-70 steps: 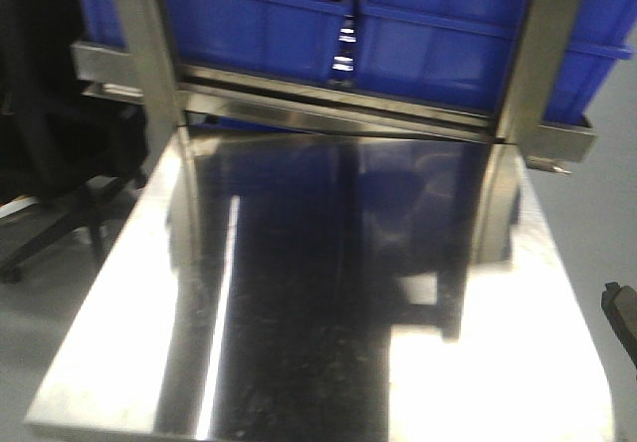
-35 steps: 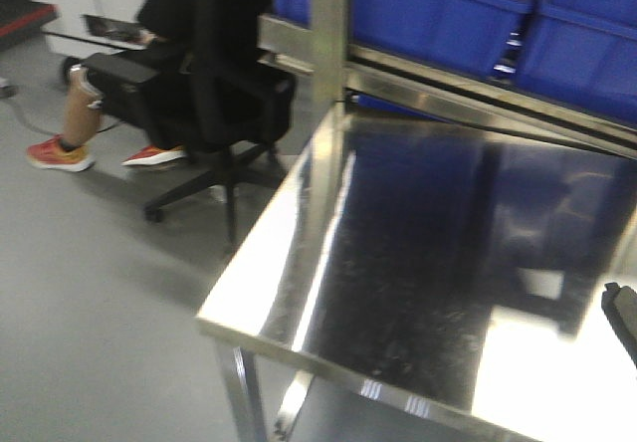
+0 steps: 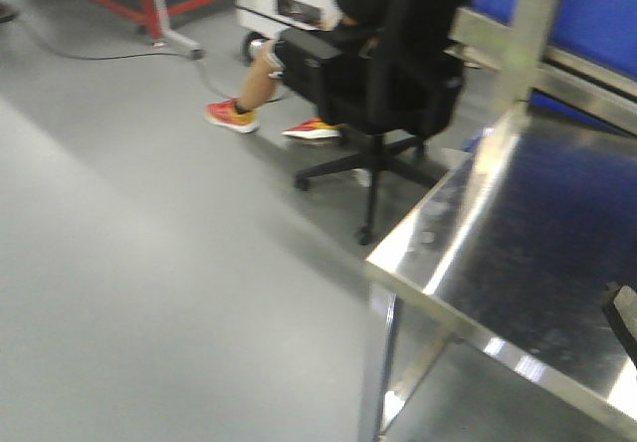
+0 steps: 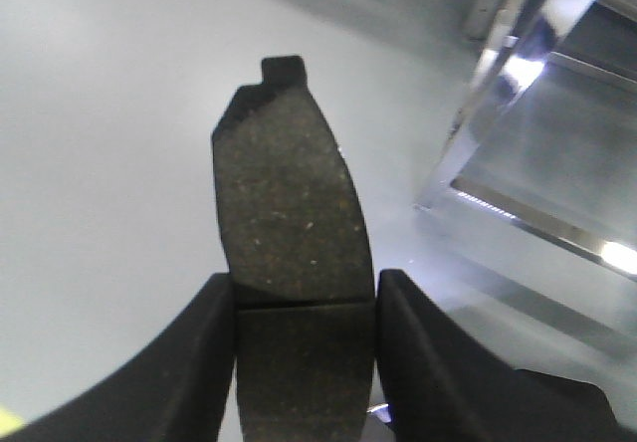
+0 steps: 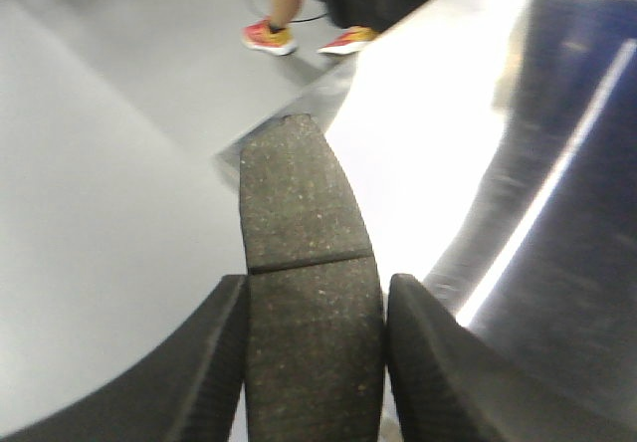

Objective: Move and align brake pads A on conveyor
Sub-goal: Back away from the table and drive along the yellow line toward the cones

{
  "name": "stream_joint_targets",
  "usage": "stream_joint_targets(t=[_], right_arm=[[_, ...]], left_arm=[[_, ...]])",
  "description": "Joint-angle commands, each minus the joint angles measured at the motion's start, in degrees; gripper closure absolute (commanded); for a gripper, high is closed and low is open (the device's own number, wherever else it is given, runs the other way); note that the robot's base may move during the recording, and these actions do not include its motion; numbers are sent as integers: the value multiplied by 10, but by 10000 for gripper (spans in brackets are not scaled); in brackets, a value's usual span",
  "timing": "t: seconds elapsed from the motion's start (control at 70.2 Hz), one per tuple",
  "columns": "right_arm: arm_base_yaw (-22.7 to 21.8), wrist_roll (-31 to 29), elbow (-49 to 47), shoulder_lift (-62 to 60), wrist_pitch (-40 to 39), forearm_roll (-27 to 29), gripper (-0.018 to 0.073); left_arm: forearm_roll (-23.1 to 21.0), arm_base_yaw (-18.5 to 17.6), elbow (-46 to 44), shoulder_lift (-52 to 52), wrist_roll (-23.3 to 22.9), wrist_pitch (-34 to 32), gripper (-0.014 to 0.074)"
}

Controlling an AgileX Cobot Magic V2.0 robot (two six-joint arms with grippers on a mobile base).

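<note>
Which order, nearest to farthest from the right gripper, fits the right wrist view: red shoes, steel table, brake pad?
1. brake pad, between the jaws.
2. steel table, to the right.
3. red shoes, top left.

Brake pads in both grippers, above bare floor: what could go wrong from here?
Left gripper and right gripper pinch their brake pads only by the edges; a slip could drop one on the floor. The steel table and an occupied chair are near: possible bumps.

Dark, grooved, jaws-clamped, left pad A [image 4: 291, 223]; right pad A [image 5: 304, 233]
</note>
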Motion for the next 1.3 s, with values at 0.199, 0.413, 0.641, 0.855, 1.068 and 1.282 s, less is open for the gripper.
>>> stream_joint_targets(t=[0.199, 0.413, 0.641, 0.855, 1.068, 1.282], right_arm=[[-3, -5, -16, 4, -52, -15, 520], [-3, -5, -16, 4, -52, -15, 520], [-3, -5, -16, 4, -43, -15, 520], [-3, -5, -16, 4, -43, -15, 520], [-3, -5, -16, 4, -43, -15, 520], [-3, -5, -16, 4, -43, -15, 520]], left_arm=[[1, -4, -17, -3, -7, -38, 603], [1, -4, -17, -3, -7, -38, 603], [1, -4, -17, -3, -7, -38, 603], [1, -4, -17, -3, -7, -37, 603], [1, -4, -17, -3, -7, -36, 603], [1, -4, -17, -3, -7, -32, 603]])
